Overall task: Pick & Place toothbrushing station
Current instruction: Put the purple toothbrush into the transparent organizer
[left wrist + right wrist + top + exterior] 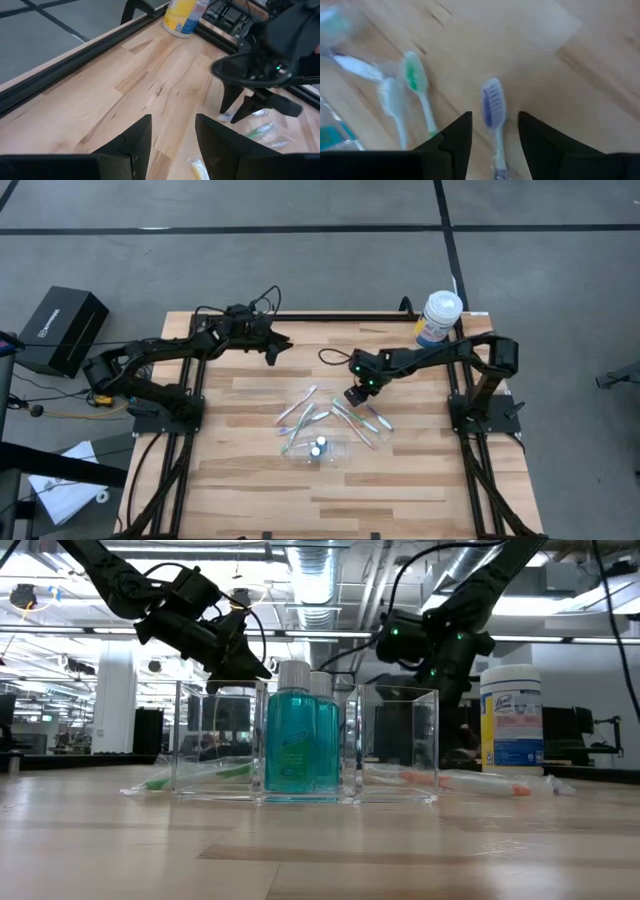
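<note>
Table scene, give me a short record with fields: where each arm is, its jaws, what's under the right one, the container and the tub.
left gripper: raised over the table's far left part, jaws open, holding nothing
right gripper: above the toothbrushes, jaws open
under right gripper: blue-bristled toothbrush lying between the jaws, not gripped
other toothbrushes: scattered flat on the table
container: clear, near the front, holding teal bottles
tub: upright at far right corner

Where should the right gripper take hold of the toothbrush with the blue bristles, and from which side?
Grip the thin pale handle just behind the blue-bristled toothbrush's head, coming straight down from above. It lies flat on the wooden table, and the open right gripper already straddles its handle.
</note>
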Robot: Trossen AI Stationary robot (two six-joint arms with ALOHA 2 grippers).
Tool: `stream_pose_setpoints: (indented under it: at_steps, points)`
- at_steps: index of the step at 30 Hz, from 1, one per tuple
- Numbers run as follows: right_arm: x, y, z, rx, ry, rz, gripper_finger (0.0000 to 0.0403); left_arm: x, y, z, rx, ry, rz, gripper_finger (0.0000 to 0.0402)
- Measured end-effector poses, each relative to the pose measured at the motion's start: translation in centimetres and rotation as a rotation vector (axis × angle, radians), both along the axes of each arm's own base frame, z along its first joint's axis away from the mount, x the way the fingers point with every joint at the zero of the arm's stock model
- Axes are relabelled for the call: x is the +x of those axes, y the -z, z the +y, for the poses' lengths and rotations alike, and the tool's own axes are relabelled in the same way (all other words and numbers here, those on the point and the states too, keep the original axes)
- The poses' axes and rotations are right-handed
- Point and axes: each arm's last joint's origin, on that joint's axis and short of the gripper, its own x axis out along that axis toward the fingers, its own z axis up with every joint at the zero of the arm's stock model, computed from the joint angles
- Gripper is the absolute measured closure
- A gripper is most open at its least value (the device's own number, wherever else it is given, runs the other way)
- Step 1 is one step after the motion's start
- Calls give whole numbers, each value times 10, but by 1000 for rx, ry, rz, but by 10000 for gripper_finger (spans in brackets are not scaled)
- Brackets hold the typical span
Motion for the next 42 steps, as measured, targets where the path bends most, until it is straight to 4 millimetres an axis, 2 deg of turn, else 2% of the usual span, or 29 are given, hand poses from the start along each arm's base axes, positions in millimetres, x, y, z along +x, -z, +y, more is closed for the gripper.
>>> stream_pose_setpoints:
  at_steps: [6,12,17,24,30,34,38,42]
  points:
    - [11,6,4,9,3,31,276,2,5,1,-13,1,15,254]
    - [14,0,-6,-27,24,-7,385,2,4,1,-11,4,10,254]
    - [18,-8,-13,-31,64,-64,391,2,4,1,-9,5,8,254]
    - [37,-75,-31,-151,60,-273,399,2,1,3,12,1,-16,254]
    - [38,-154,-52,-334,102,-447,401,3,-1,4,26,-3,-42,254]
    - [32,-207,-47,-487,133,-603,401,3,-6,7,11,-30,-101,254]
    - [14,-257,-32,-626,178,-807,402,4,-30,14,1,-38,-349,254]
    - [-14,-294,-10,-744,231,-922,402,0,-74,12,32,-20,-629,254]
